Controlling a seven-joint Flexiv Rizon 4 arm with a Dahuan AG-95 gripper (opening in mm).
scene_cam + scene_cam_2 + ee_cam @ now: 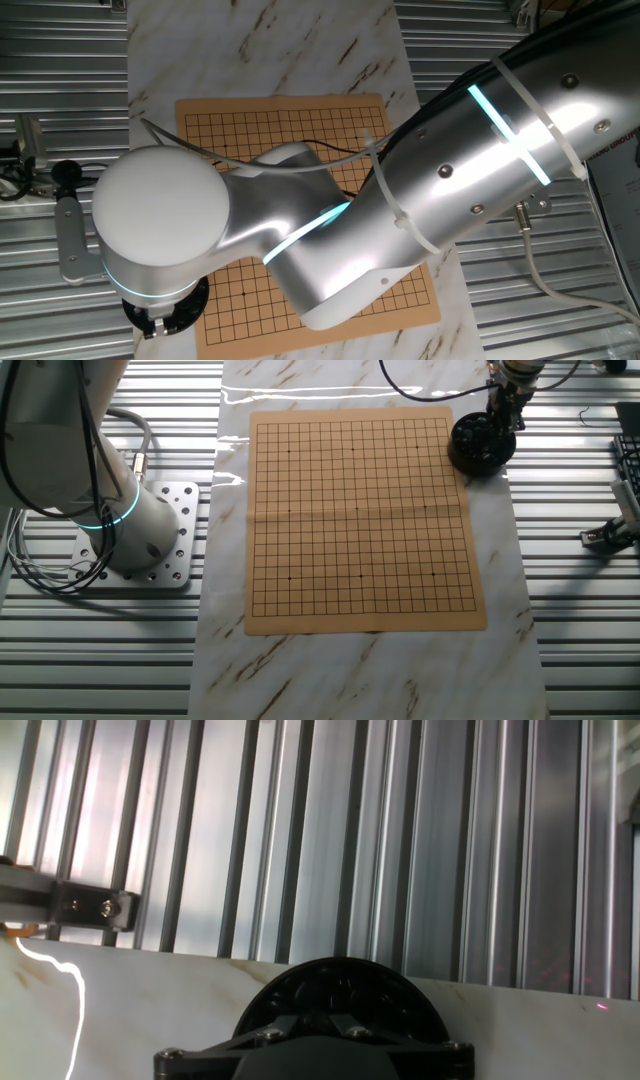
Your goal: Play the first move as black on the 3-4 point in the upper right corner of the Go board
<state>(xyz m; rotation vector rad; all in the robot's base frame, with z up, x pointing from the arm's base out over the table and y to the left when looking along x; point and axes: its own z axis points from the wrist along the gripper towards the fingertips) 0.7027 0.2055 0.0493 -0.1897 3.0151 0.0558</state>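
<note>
The tan Go board (360,520) lies on the marble mat with no stone on it. A round black bowl (481,444) stands just off the board's far right corner. In the hand view the bowl (335,988) holds dim glossy black stones, which I cannot tell apart. My gripper (502,418) hangs straight over the bowl, its tips at or inside the rim. Its dark body fills the bottom of the hand view and hides the fingertips. In one fixed view the arm covers most of the board (290,120) and only the edge of the bowl (165,312) shows.
The robot base (135,525) stands on a plate left of the mat. The marble mat (500,610) lies on a ribbed metal table (330,830). A clamp-like device (610,532) sits at the right edge. Cables run near the top.
</note>
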